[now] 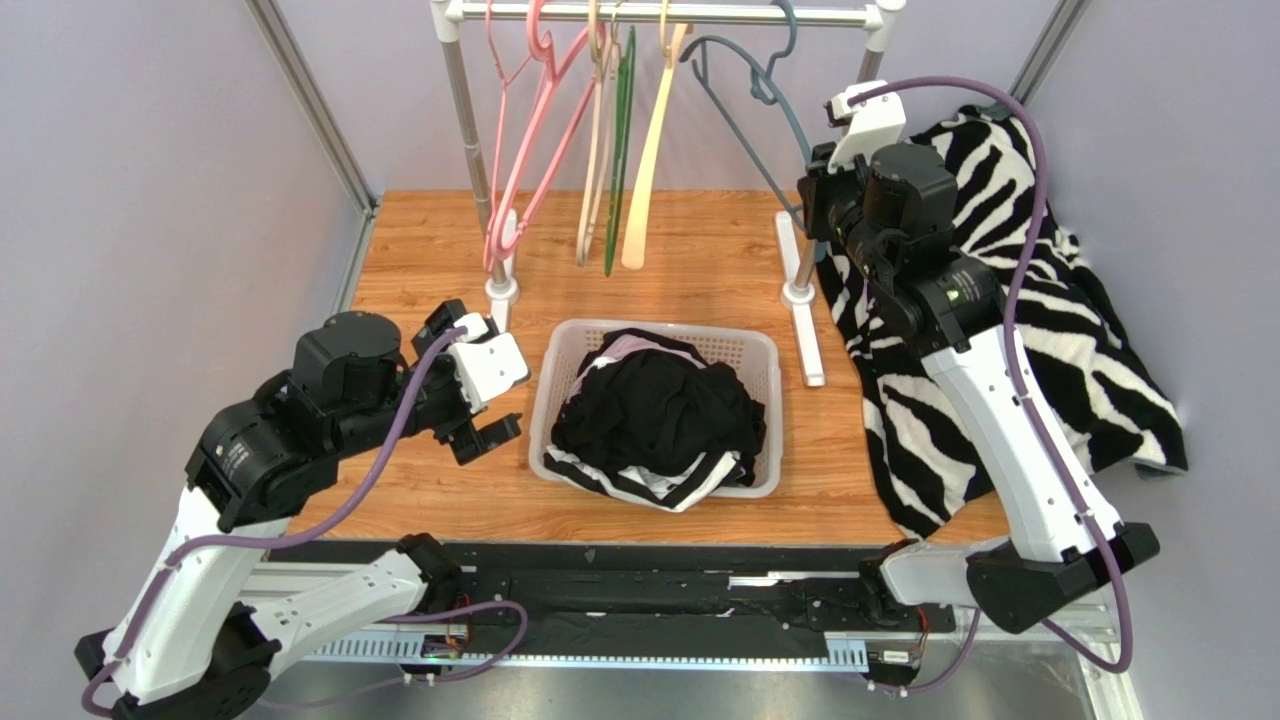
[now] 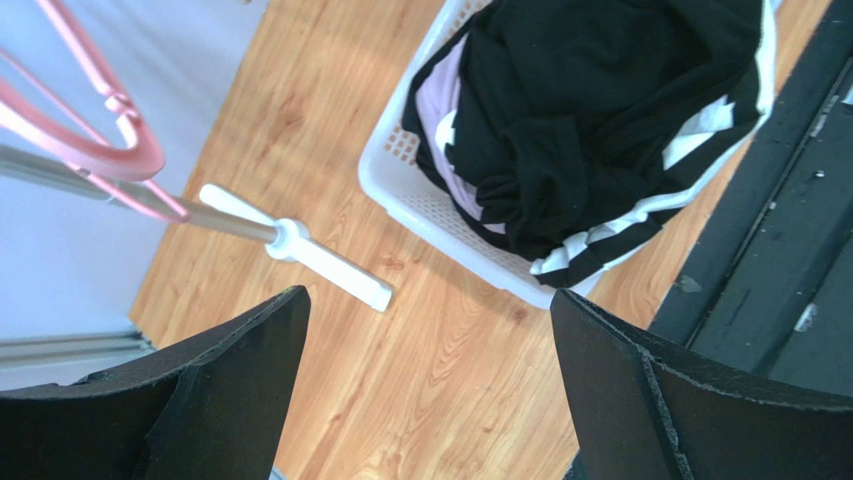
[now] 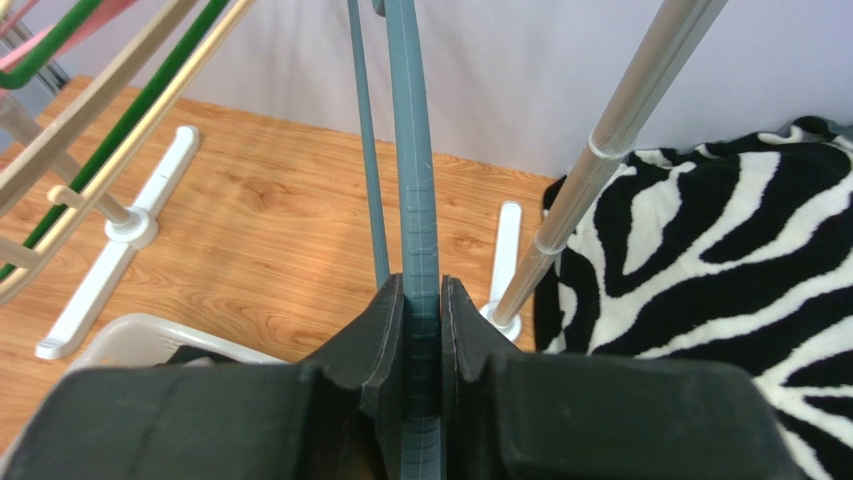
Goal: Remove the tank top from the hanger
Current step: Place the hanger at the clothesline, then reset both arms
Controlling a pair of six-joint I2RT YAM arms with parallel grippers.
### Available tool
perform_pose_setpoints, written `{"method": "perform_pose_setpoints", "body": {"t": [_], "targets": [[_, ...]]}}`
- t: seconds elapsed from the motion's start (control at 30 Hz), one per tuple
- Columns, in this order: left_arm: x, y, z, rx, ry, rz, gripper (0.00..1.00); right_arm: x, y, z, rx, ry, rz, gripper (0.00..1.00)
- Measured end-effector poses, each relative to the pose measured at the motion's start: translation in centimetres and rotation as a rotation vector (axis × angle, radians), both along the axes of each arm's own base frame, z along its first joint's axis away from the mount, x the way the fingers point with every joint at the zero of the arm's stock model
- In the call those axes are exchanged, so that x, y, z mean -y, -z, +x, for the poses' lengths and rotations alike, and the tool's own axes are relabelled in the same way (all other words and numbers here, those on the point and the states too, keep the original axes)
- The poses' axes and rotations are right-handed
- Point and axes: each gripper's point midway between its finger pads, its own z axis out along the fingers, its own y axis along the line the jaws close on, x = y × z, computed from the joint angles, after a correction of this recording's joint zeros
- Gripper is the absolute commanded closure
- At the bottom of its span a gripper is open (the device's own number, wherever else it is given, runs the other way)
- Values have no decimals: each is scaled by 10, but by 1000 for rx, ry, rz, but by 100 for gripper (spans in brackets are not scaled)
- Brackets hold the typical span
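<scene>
Right pincer (image 3: 422, 300) is clamped on the grey-blue plastic hanger (image 3: 412, 150). Left pincer (image 2: 429, 300) is spread apart over the wooden counter (image 2: 441, 400), beside the white plastic basket (image 2: 385, 165) of black clothing (image 2: 561, 110).

1. The wooden tabletop (image 1: 691, 278) has a light orange-brown grain.
2. A white plastic basket (image 1: 768, 420) sits near the middle of the near edge.
3. Two white rack feet stand toward the far edge, the left foot (image 1: 504, 285) and the right foot (image 1: 807, 323), well apart.
4. A zebra-striped cloth (image 1: 1097, 345) lies across the right edge, spilling over it from the far right corner toward the near right corner.
</scene>
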Motion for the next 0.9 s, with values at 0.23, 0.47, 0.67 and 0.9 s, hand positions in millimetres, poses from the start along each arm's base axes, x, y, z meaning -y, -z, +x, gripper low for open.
{"method": "perform_pose_setpoints", "body": {"t": [0.23,0.47,0.67,0.9], "targets": [[-13,-6,6,43,-58,-3,1,-1,28,-25,-78,-32,67,0],[-24,-32,18,103,-140,-36,1,2,12,-67,-85,-74,178,0],[-31,-40,31,114,-213,-61,1,24,6,-123,-38,-77,268,0],[-42,-32,51,55,-315,-91,1,51,46,-154,-69,13,305,0]]}}
